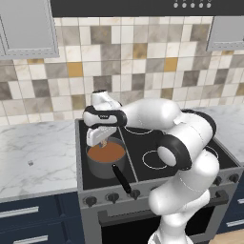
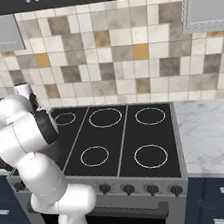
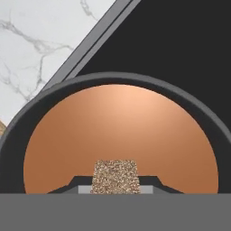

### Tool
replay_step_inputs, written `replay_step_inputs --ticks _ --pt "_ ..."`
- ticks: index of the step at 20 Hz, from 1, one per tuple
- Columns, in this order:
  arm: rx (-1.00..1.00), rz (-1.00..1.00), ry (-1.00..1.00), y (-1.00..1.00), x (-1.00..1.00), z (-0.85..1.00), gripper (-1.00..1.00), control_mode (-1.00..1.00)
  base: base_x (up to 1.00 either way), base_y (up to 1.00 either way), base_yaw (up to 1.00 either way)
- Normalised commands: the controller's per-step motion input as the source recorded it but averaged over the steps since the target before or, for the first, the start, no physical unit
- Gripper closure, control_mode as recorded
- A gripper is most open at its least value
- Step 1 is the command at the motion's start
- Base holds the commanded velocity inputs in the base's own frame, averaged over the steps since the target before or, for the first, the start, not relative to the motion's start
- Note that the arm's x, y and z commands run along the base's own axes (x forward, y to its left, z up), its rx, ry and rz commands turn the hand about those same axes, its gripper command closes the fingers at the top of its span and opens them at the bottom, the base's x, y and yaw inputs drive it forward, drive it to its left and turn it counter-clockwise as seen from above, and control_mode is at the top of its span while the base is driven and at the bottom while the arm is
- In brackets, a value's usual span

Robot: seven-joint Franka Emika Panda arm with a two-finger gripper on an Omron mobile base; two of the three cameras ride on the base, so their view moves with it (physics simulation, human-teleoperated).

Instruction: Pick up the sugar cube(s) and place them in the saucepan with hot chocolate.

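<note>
Hand view: speckled orange-brown sugar cube (image 3: 115, 177) sits between the two dark finger tips at 6 o'clock of the frame, with the gripper (image 3: 115, 186) narrowly parted and closed on it from both sides. Directly beyond it lies the reddish-brown liquid of the saucepan (image 3: 13, 135), whose dark rim arcs from 9 through 12 to 3 o'clock.

Left base view: gripper (image 1: 99, 139) hangs over the pan's rim at about 10 o'clock of the pot (image 1: 102, 167), just above the liquid; long black handle (image 1: 121, 179) runs out toward 5 o'clock, to the stove's front edge. A small pale speck, possibly another cube (image 1: 30, 163), lies on the marble counter (image 1: 38, 147) well away at 9 o'clock of the pan; too small to confirm.

Handling judgement:
- cube looks tiny, rigid, very light; flat faces suit a pinch on two opposite sides, as held now
- grainy surface should grip well, but edges likely crumble under hard squeeze, so light force
- so small that a slight off-centre pinch could flick it out

Position judgement: cube appears over the liquid, so release here should land inside; some splash risk if dropped from height
</note>
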Motion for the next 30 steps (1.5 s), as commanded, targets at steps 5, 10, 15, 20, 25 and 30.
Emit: replay_step_inputs --ticks 5,10,15,20,25,30 --pt "0.0 0.0 0.0 0.0 0.0 0.0 1.0 -1.0 0.0 0.0 0.0" --pt "0.0 0.0 0.0 0.0 0.0 0.11 1.0 -1.0 0.0 0.0 0.0" --pt "0.0 0.0 0.0 0.0 0.0 0.11 -1.0 -1.0 0.0 0.0 0.0" --pt "0.0 0.0 0.0 0.0 0.0 0.03 -1.0 -1.0 0.0 0.0 0.0" --pt "0.0 0.0 0.0 0.0 0.0 0.0 -1.0 -1.0 0.0 0.0 0.0" --pt "0.0 0.02 0.0 0.01 -0.06 0.32 -1.0 -1.0 0.0 0.0 0.0"
